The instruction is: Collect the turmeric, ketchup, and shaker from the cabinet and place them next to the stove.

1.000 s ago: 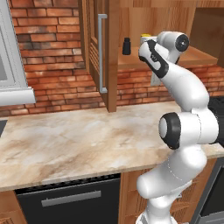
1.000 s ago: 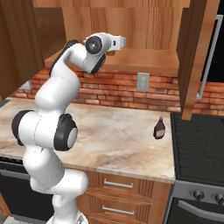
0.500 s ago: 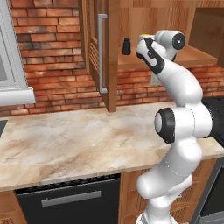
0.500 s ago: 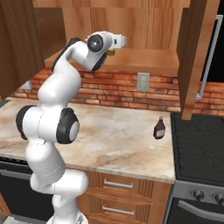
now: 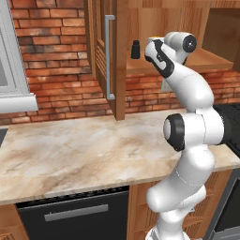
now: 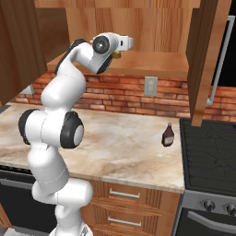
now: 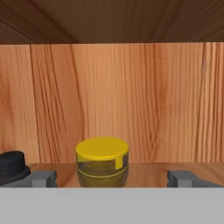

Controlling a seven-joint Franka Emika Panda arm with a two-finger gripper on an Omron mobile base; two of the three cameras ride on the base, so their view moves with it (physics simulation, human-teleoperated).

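Hand view: gripper (image 7: 112, 178) has edged closer, jaws wide and empty, straddling the turmeric (image 7: 102, 162); ketchup (image 6: 168, 136) already by the stove (image 6: 209, 156).

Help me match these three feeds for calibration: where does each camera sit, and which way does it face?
Left base view: behind-left of the arm, facing the cabinet, shaker on its shelf; arm rises lower right.
Right base view: behind-right, facing counter, ketchup, stove; arm lower left.
Hand view: on the hand, looking into the shelf at the turmeric; open gripper flanks it.
Base views share arm, cabinet, counter.
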